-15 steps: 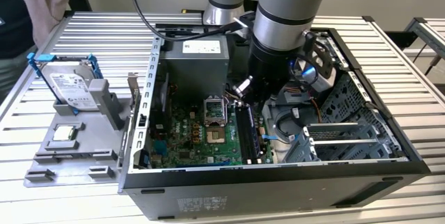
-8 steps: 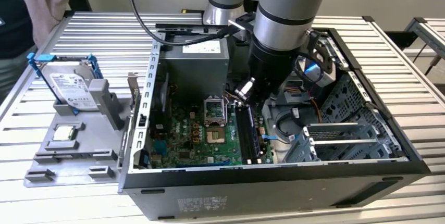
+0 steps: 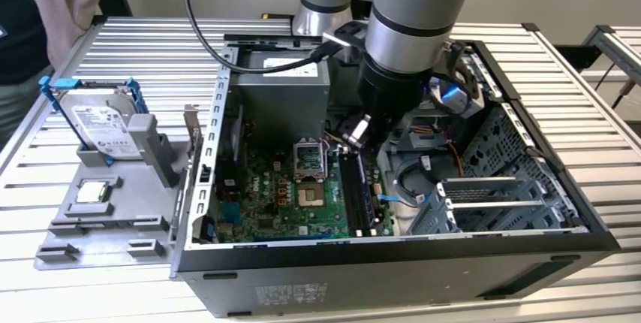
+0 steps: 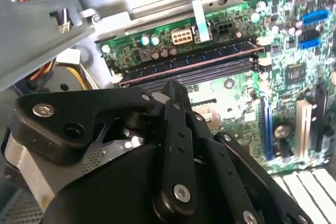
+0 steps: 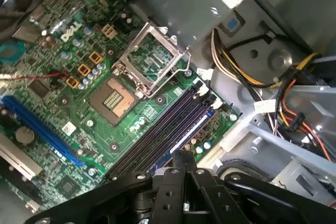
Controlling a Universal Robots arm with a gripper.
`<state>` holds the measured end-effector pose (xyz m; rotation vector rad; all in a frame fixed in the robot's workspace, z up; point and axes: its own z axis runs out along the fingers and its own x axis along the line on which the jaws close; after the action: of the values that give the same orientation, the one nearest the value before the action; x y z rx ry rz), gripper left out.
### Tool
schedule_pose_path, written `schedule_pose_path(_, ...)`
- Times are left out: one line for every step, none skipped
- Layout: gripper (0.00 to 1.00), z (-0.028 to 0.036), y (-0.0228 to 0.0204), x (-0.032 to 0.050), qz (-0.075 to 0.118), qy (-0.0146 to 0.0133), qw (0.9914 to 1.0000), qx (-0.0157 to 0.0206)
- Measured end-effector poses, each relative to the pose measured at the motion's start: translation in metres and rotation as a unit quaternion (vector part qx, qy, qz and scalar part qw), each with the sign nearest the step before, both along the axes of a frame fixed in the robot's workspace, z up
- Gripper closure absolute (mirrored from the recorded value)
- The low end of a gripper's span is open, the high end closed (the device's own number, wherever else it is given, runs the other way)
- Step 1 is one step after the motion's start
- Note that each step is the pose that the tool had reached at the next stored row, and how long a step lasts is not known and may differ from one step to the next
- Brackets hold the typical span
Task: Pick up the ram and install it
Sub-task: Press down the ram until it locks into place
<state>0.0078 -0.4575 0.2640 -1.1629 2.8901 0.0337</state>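
The ram [image 4: 210, 55] is a long stick with a row of dark chips, lying in the outermost of the motherboard's memory slots [image 5: 173, 124]; its blue label [image 5: 197, 123] shows in the first wrist view. My gripper [image 3: 353, 134] is down inside the open computer case [image 3: 401, 263], just above those slots. In both wrist views its black fingers [image 5: 182, 155] meet at the tips, shut, with nothing visible between them. The tip [image 4: 172, 86] hovers over the slot rows; I cannot tell whether it touches the ram.
The processor socket [image 5: 149, 59] stands with its lid raised beside the slots. Bundled cables [image 5: 236, 72] and the drive cage [image 3: 491, 195] crowd one side. In the exterior view's left, a grey tray [image 3: 110, 225] holds a hard drive [image 3: 100, 124]. A person [image 3: 50, 7] stands behind it.
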Motion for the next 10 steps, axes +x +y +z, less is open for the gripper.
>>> schedule_pose_path(1.00, 0.0000, 0.0000, 0.0000, 0.009, 0.0000, 0.99996, 0.0000)
schedule_pose_path(1.00, 0.0000, 0.0000, 0.0000, 0.018, 0.0000, 0.99983, 0.0000)
schedule_pose_path(1.00, 0.0000, 0.0000, 0.0000, 0.028, 0.0000, 0.99962, 0.0000)
schedule_pose_path(1.00, 0.0000, 0.0000, 0.0000, 0.037, 0.0000, 0.99930, 0.0000)
schedule_pose_path(1.00, 0.0000, 0.0000, 0.0000, 0.046, 0.0000, 0.99893, 0.0000)
schedule_pose_path(1.00, 0.0000, 0.0000, 0.0000, 0.055, 0.0000, 0.99847, 0.0000)
schedule_pose_path(1.00, 0.0000, 0.0000, 0.0000, 0.065, 0.0000, 0.99790, 0.0000)
schedule_pose_path(1.00, 0.0000, 0.0000, 0.0000, 0.074, 0.0000, 0.99727, 0.0000)
schedule_pose_path(1.00, -0.0001, 0.0000, 0.0000, 0.082, 0.0000, 0.99660, 0.0000)
schedule_pose_path(1.00, -0.0001, 0.0000, 0.0000, 0.092, 0.0000, 0.99578, 0.0000)
